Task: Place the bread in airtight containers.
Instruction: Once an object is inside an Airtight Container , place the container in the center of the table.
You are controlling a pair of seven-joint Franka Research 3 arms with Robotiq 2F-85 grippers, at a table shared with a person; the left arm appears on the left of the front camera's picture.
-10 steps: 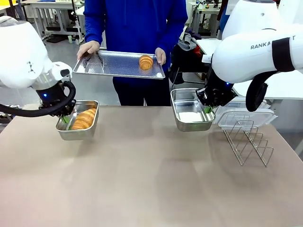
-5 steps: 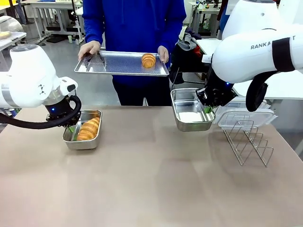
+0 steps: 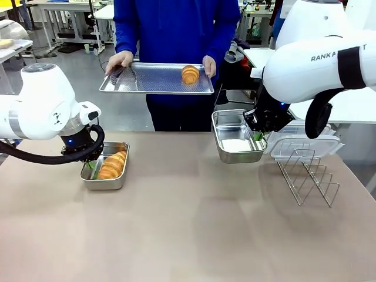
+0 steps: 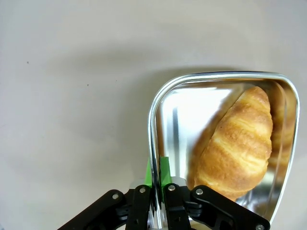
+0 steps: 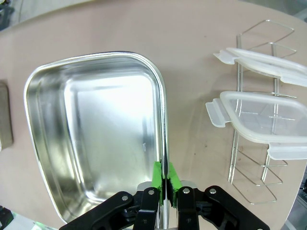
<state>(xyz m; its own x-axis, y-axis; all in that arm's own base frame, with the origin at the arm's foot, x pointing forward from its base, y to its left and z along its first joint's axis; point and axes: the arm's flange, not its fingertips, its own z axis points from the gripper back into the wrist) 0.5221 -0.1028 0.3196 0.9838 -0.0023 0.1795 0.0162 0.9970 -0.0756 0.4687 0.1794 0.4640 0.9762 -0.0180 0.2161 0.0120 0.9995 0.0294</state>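
Left gripper [image 4: 155,178] clamped on rim of loaded pan [image 4: 176,122], croissant [image 4: 237,139] inside, well apart from wire rack [image 3: 308,177]; right gripper [image 5: 164,178] pinching wall of empty pan [image 5: 110,124] just beside rack.

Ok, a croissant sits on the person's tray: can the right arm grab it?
Probably not: its jaws are clamped on the rim of the empty container, so it cannot grip the croissant.

Dark letters "RANKA", partly hidden, on the white right arm [image 3: 320,61]
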